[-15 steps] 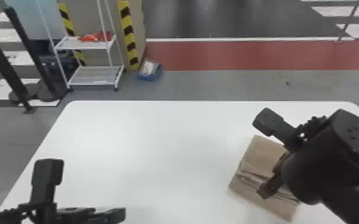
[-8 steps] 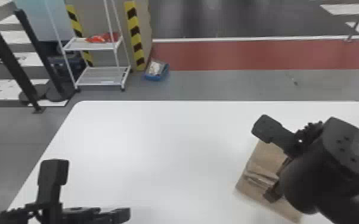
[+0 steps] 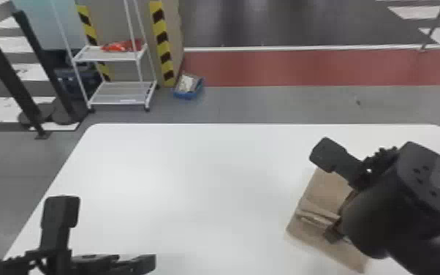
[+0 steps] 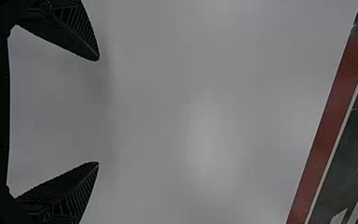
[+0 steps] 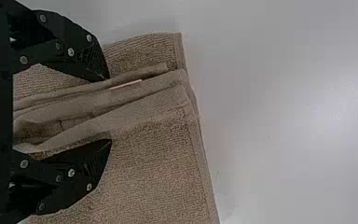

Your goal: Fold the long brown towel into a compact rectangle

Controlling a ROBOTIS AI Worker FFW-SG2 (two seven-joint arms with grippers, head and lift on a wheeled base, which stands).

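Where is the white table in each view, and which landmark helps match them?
Head view: the table spans middle and bottom.
Left wrist view: centre, between and beyond the fingers.
Right wrist view: right side, beside the towel.
Landmark: red floor strip, head and left wrist views.

A wheeled white rack (image 3: 110, 53) stands on grey flooring (image 3: 266, 104), left of a red floor strip (image 3: 303, 67).

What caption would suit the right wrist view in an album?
The black tool stands open over the loose folds of a brown towel on a white table.
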